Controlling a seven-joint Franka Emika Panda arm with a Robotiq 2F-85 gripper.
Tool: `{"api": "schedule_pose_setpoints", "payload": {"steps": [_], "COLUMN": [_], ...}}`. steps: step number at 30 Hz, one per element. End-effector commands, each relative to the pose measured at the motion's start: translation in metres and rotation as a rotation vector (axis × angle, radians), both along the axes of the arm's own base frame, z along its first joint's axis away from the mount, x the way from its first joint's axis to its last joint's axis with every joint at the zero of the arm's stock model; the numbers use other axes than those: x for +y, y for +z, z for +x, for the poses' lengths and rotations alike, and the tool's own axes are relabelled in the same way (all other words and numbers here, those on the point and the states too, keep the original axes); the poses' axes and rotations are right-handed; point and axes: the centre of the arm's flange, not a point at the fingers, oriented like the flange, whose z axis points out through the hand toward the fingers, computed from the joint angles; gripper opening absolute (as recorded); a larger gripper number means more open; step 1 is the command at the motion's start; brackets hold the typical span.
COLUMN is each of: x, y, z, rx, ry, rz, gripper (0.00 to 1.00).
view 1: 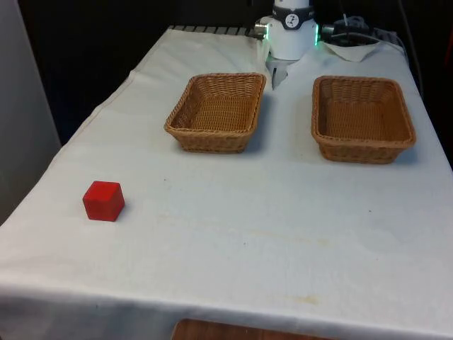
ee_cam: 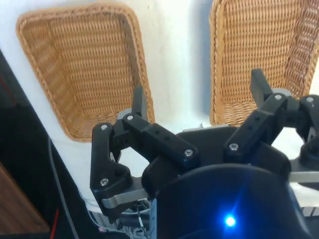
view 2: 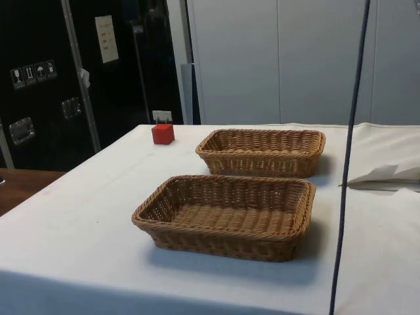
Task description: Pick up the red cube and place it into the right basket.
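The red cube (view 1: 103, 201) sits on the white cloth near the front view's left edge, far from both baskets; in the side view the cube (view 2: 163, 134) is at the table's far end. The right wicker basket (view 1: 362, 150) is empty and is the nearer basket (view 2: 216, 239) in the side view. My gripper (ee_cam: 199, 92) is open with nothing between its fingers (ee_cam: 138, 99). It hangs high above the gap between one basket (ee_cam: 142, 74) and the other basket (ee_cam: 215, 59).
The left wicker basket (view 1: 209, 142), also empty, stands beside the right one and is the farther basket (view 2: 259, 164) in the side view. A dark cable (view 2: 346, 170) hangs down close to the side camera. Crumpled white cloth (view 2: 387, 174) lies by the robot's base (view 1: 291, 32).
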Motion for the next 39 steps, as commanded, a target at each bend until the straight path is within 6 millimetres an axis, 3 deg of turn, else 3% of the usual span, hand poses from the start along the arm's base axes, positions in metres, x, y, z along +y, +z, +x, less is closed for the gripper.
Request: {"api": "schedule_pose_setpoints", "payload": {"steps": [1,15,25,32,33,39], "x": [-0.001,-0.011,-0.027,-0.051,-0.046,-0.077], "y": [-0.003,-0.016,-0.037,-0.061,-0.058,-0.085], "z": [0.005,0.026,0.039,0.048,0.046,0.055], "rx": [0.000,-0.035,-0.070,-0.096,-0.085,-0.109], "ry": [0.007,0.048,0.084,0.104,0.101,0.104], "rz": [0.002,-0.035,-0.064,-0.069,-0.074,-0.077], "gripper": [1.00,1.00,1.00,1.00,1.00,1.00]}}
